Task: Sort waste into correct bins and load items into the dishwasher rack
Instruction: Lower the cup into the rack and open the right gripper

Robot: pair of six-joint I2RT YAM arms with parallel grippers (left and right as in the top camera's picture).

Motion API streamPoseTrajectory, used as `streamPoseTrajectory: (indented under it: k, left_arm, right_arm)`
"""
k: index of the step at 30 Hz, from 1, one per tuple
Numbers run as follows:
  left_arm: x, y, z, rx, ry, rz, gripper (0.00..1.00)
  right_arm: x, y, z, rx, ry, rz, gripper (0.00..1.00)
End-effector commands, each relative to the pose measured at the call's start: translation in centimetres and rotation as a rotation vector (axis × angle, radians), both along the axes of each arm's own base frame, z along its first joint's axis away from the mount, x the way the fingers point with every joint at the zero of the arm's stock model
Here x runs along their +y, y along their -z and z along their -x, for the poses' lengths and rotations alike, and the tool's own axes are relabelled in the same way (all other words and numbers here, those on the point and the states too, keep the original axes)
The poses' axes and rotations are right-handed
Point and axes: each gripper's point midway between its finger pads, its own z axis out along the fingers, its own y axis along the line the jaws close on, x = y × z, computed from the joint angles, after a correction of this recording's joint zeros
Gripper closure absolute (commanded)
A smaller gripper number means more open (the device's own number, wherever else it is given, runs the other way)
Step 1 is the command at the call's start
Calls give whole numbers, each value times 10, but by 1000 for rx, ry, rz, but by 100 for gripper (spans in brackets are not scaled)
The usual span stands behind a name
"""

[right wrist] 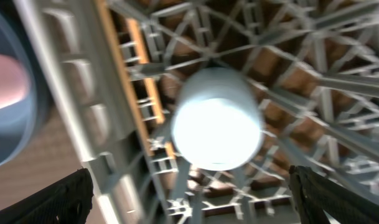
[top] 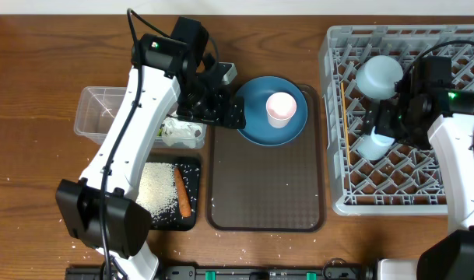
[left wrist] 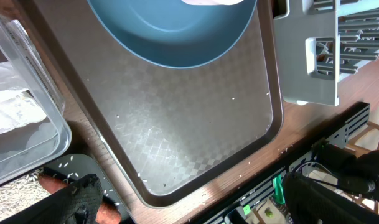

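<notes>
Motion-blurred light blue cup [right wrist: 217,118]

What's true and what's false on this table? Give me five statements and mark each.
1. The pale pink cup stands on the dark blue round plate. True.
2. The crumpled white paper lies in the clear plastic rectangular tub. True.
3. The small orange carrot lies in that tub. False: it lies in the shallow black rectangular tray, beside rice grains.
4. The two thin wooden chopsticks lie on the plate. False: they are in the grey plastic dishwasher rack.
5. The right gripper is shut on the light blue cup. False: its jaws stand open, not touching the cup.
</notes>
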Motion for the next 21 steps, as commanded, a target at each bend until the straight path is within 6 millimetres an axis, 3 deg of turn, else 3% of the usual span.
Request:
streamPoseTrajectory:
  k: [1,6,11,16,21]
  left_arm:
    - [3,-2,0,-9,-6,-11,5]
    - [3,-2,0,-9,-7,-11,5]
    - [3,-2,0,-9,-6,-11,5]
    - [3,-2,0,-9,-7,-11,5]
    - [3,-2,0,-9,-7,-11,5]
  right_arm:
    - [19,-2,-1,-10,-12,-157,1]
    - [51,-10,-5,-37,-75,-297,1]
    - [75,-14,-10,-62,-150,-313,1]
    - [92,-15,-9,-65,-200,-314,1]
    - [96,-14,-8,-62,-212,-312,1]
